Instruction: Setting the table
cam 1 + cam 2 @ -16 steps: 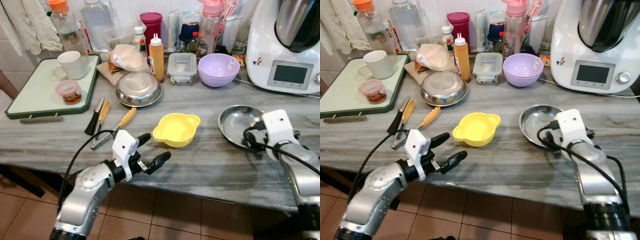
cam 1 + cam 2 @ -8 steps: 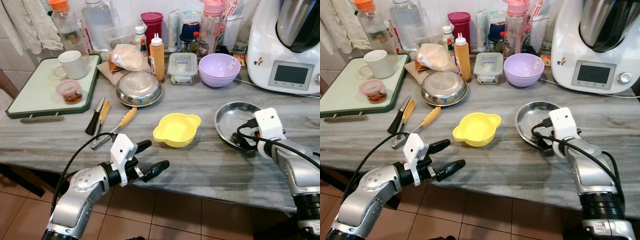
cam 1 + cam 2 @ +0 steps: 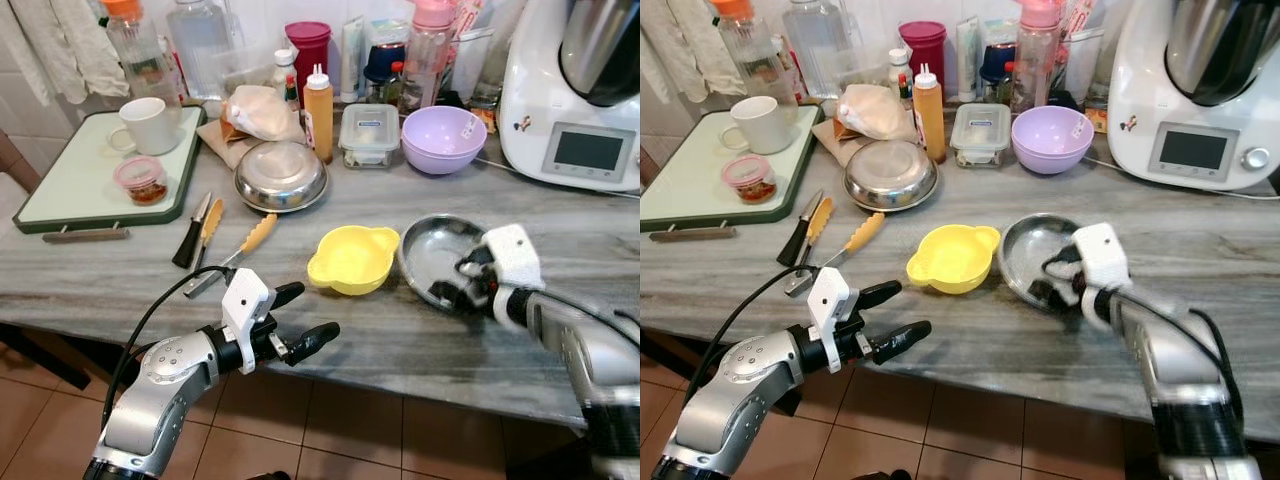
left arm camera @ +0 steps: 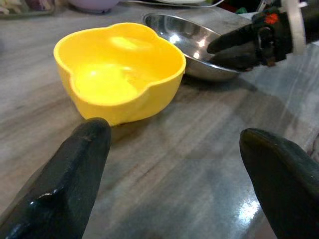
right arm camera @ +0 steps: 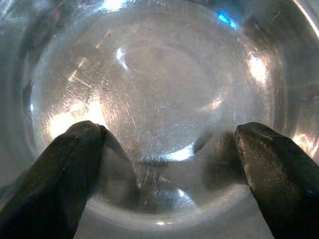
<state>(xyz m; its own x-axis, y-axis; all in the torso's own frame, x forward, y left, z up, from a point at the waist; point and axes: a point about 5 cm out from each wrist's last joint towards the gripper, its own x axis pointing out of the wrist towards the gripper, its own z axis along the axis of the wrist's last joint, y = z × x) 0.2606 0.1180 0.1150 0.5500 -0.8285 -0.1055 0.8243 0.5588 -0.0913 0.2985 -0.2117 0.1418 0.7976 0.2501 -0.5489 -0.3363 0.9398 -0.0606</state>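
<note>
The right claw (image 3: pixel 452 283) sits wide inside the steel bowl (image 3: pixel 428 250), middle right. The left claw (image 3: pixel 303 317) hangs wide, lower left, near the yellow bowl (image 3: pixel 352 259).

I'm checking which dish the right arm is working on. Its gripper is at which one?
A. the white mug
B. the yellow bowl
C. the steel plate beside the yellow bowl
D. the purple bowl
C: the right gripper sits over the near rim of the steel plate, its open jaws spread above the shiny bottom.
</note>
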